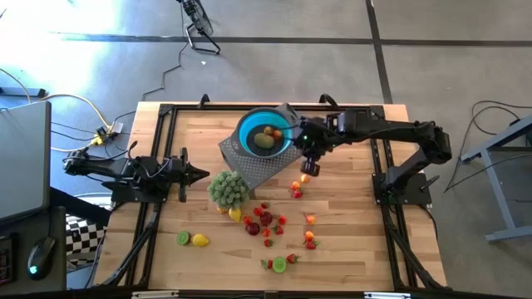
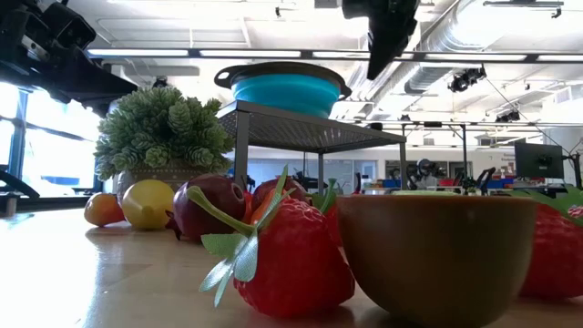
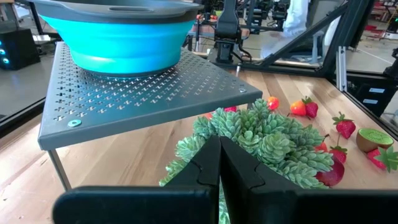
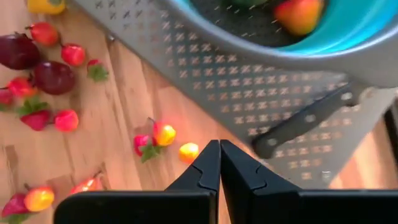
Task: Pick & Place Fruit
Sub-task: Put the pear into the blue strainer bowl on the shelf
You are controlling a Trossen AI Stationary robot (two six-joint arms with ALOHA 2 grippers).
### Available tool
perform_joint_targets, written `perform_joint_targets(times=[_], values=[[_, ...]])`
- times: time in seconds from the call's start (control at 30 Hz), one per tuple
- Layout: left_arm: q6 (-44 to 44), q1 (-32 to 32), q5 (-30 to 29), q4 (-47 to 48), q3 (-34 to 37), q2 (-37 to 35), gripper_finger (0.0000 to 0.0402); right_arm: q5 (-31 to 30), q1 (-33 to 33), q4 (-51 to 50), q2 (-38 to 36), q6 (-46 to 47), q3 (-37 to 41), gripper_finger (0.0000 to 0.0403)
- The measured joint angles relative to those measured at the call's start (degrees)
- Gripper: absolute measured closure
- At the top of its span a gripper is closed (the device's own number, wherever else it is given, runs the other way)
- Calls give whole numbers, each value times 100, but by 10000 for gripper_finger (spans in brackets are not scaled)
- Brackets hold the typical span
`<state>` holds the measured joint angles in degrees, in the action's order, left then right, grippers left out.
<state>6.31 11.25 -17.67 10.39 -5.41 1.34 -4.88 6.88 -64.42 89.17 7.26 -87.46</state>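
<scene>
Small red, orange, yellow and green fruit pieces (image 1: pixel 266 223) lie scattered on the wooden table near its front, and some fill the low view's foreground (image 2: pixel 291 260). Three pieces (image 1: pixel 268 136) sit in the blue bowl (image 1: pixel 249 133), which stands on a grey perforated stand (image 1: pixel 253 169). My right gripper (image 4: pixel 219 151) is shut and empty. It hovers by the stand's right edge above a small orange piece (image 4: pixel 188 151). My left gripper (image 3: pixel 219 152) is shut and empty, level with the table's left side, pointing at a green potted plant (image 3: pixel 261 140).
A black-handled knife (image 4: pixel 298 127) lies on the grey stand beside the bowl. The green plant (image 1: pixel 229 188) stands just left of the fruit cluster. A lime half and a lemon (image 1: pixel 193 239) lie apart near the front left. A black frame (image 1: pixel 166 110) borders the table.
</scene>
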Motion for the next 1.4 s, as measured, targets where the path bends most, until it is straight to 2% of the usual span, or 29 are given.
perform_joint_targets(times=[0.27,0.47,0.73,0.87,1.23,1.4], values=[[0,1,0,-2,0,0,401,-79,-321,387,-258,175,807,400],[0,2,2,-4,1,1,401,120,-367,1229,-961,373,1806,400],[0,0,2,-18,2,0,401,703,-395,2284,-1935,522,3384,399],[0,2,0,-26,2,0,401,976,-461,3164,-2245,674,4107,399],[0,0,0,-31,2,0,401,917,-759,5199,-2358,1084,5439,399],[0,1,0,-31,2,0,401,272,-767,5485,-2353,1510,5770,398]])
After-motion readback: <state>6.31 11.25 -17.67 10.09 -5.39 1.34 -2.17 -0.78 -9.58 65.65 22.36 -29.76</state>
